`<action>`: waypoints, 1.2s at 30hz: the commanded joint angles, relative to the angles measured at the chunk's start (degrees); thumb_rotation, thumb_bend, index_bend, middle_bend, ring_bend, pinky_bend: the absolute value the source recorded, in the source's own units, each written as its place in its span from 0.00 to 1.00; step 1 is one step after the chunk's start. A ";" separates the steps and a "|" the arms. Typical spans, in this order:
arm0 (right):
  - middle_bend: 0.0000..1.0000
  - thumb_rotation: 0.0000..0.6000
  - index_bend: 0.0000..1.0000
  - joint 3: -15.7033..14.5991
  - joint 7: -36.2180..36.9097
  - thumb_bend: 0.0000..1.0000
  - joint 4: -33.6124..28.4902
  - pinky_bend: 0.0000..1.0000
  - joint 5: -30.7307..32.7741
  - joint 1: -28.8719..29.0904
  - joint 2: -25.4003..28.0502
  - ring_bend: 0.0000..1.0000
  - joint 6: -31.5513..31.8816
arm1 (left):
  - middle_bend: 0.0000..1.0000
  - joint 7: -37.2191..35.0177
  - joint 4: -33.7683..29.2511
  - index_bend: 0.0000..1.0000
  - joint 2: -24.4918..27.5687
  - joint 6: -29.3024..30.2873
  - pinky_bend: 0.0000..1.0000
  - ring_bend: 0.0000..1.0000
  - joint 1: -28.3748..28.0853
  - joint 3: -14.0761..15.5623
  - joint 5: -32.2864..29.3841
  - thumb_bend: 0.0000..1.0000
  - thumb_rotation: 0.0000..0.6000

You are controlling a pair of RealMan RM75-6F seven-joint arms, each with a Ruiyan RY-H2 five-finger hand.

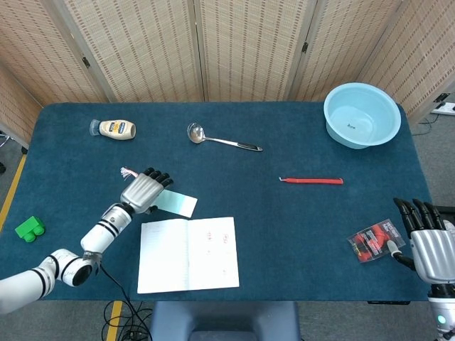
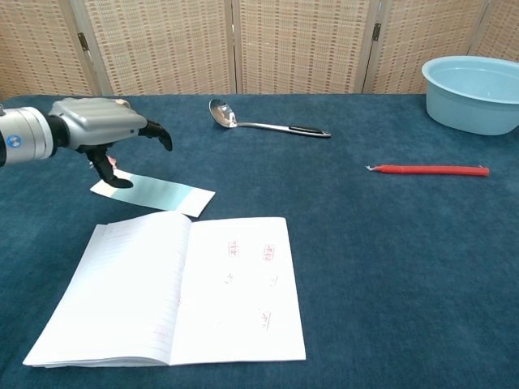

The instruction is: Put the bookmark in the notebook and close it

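The head view looks steeply down from high above, taking in the whole blue table (image 1: 284, 220) and the folding screen behind. The chest view sits low at the near edge, facing across. Both share the open notebook (image 2: 174, 288).

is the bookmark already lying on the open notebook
No, the bookmark lies on the blue tablecloth just beyond the notebook, under the left robot hand.

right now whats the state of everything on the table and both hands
notebook: open, flat
bookmark: flat beside the notebook, not inserted
left hand: over the bookmark's tassel end, holding nothing
right hand: idle, fingers apart
bottle: on its side
basin: upright
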 commanded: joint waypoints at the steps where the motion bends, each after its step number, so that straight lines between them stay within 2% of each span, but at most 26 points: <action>1: 0.14 1.00 0.08 0.03 0.16 0.21 0.19 0.11 0.14 0.06 -0.11 0.08 -0.12 | 0.20 1.68 2.29 0.22 -2.22 -1.49 0.20 0.20 -0.86 0.32 -3.06 0.27 1.00; 15: 0.14 1.00 0.08 0.00 0.84 0.21 1.11 0.11 0.94 -0.07 -0.45 0.08 -0.37 | 0.10 9.24 3.49 0.20 -4.03 -4.90 0.18 0.12 -3.54 1.97 -13.83 0.27 1.00; 31: 0.14 1.00 0.08 -0.18 1.31 0.21 1.61 0.11 1.26 -0.63 -0.53 0.08 0.07 | 0.10 12.48 4.14 0.21 -4.87 -5.58 0.18 0.11 -6.37 4.14 -21.71 0.27 1.00; 36: 0.14 1.00 0.08 -0.13 1.37 0.21 1.75 0.11 1.48 -0.62 -0.57 0.08 -0.09 | 0.10 12.53 4.14 0.23 -5.11 -5.06 0.18 0.11 -6.86 4.73 -22.56 0.31 1.00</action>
